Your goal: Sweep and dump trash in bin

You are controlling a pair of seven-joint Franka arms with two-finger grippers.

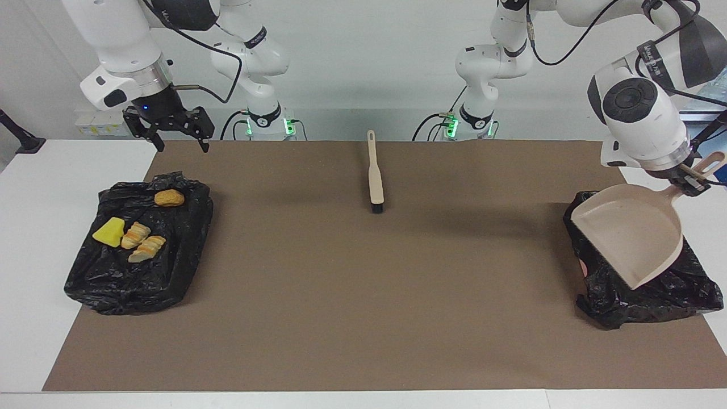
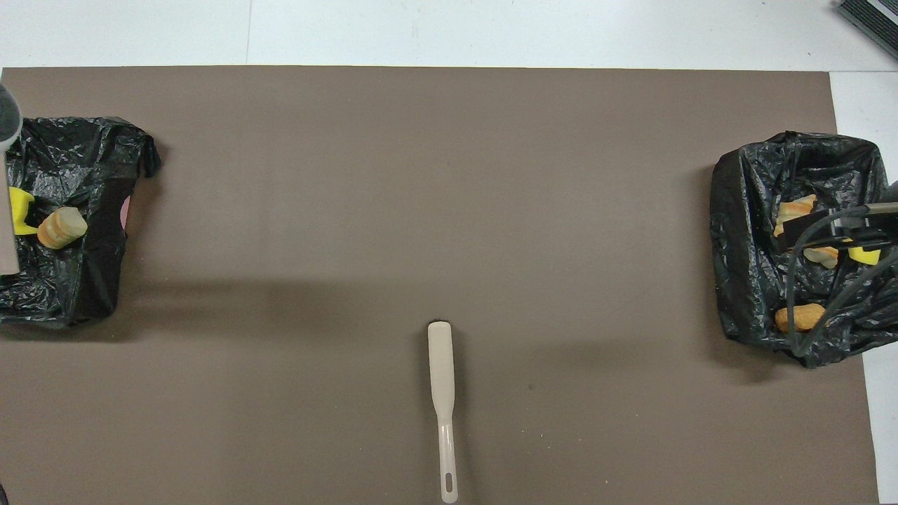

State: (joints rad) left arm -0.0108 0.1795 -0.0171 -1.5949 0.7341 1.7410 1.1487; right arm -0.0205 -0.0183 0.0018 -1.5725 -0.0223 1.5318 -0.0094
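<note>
My left gripper [image 1: 690, 183] is shut on the handle of the beige dustpan [image 1: 630, 230], which hangs over the black-bagged bin [image 1: 642, 298] at the left arm's end. The pan hides that bin's trash in the facing view. From overhead, a yellow sponge piece [image 2: 21, 210] and a bread chunk [image 2: 62, 228] lie in this bin [image 2: 70, 280]. My right gripper [image 1: 183, 145] hangs open and empty over the robot-side edge of the other bin [image 1: 136, 278]. That bin holds a yellow sponge [image 1: 109, 232] and three bread chunks [image 1: 147, 248].
The beige brush [image 1: 375, 173] lies on the brown mat [image 1: 363, 295] midway between the bins, close to the robots, its handle pointing toward them. Overhead, the brush [image 2: 442, 393] sits near the bottom edge. White table borders the mat.
</note>
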